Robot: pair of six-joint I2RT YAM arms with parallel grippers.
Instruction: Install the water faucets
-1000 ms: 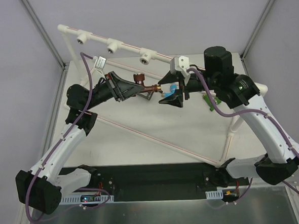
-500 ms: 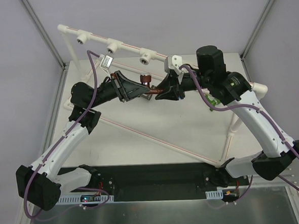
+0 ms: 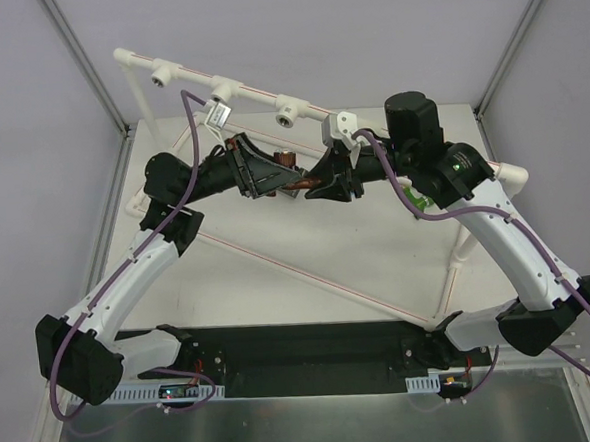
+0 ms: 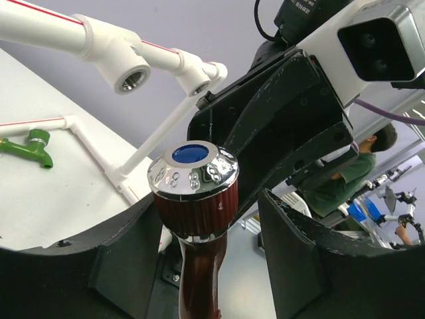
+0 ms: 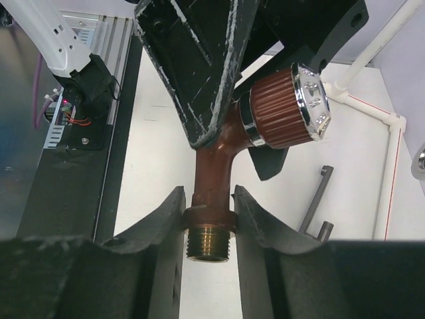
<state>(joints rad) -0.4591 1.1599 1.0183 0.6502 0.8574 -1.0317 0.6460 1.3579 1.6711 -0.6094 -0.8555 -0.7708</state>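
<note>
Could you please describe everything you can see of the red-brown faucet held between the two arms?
The red-brown faucet is a glossy bent tap with a ribbed knob, a chrome cap around a blue disc, and a brass threaded end. It hangs above the table, the right gripper shut on its collar beside the thread. The left gripper, open, flanks its neck.

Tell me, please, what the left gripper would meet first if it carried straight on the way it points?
The left gripper would likely meet the red-brown faucet between its open fingers; the right gripper, clamped on that faucet, sits beyond, though depth is unclear.
</note>
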